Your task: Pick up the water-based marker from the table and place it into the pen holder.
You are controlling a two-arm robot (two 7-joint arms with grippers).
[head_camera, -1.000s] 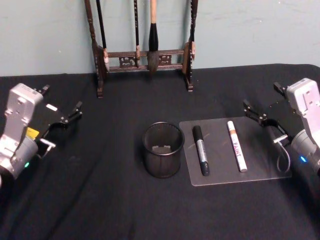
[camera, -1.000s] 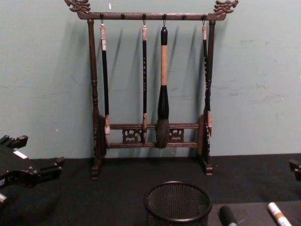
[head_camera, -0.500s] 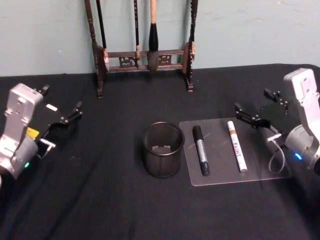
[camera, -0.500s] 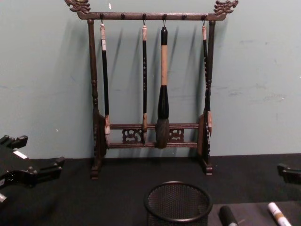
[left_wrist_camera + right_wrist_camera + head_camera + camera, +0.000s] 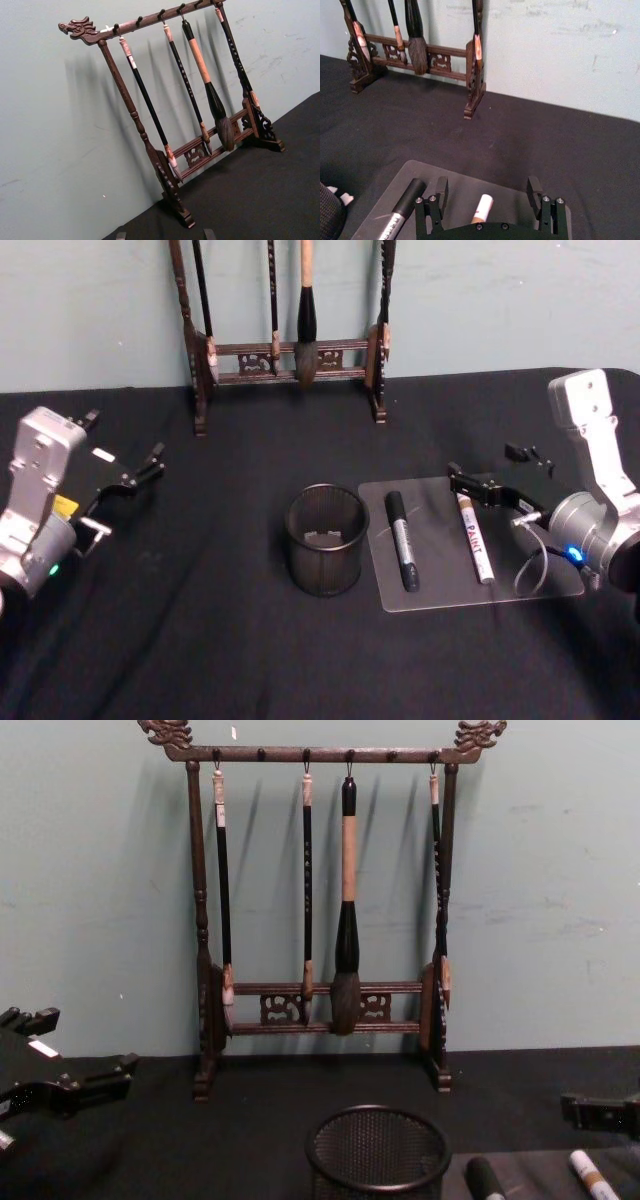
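Note:
Two markers lie side by side on a clear mat (image 5: 440, 585): a black one with a silver label (image 5: 402, 540) and a white one printed PAINT (image 5: 472, 536). Which of them is the water-based marker I cannot read. The pen holder (image 5: 324, 540), a round black mesh cup, stands upright just left of the mat. My right gripper (image 5: 480, 462) hangs open over the far end of the white marker (image 5: 481, 209), which shows between its fingers (image 5: 441, 186), apart from them. My left gripper (image 5: 125, 435) rests open at the table's far left.
A tall dark wooden brush rack (image 5: 285, 350) with several hanging brushes stands at the back against the green wall. Black cloth covers the table. The black marker (image 5: 402, 212) lies between the white marker and the pen holder (image 5: 327, 210).
My right gripper has swung left from the table's right edge to above the white marker's far end. The left arm, markers and pen holder have not moved.

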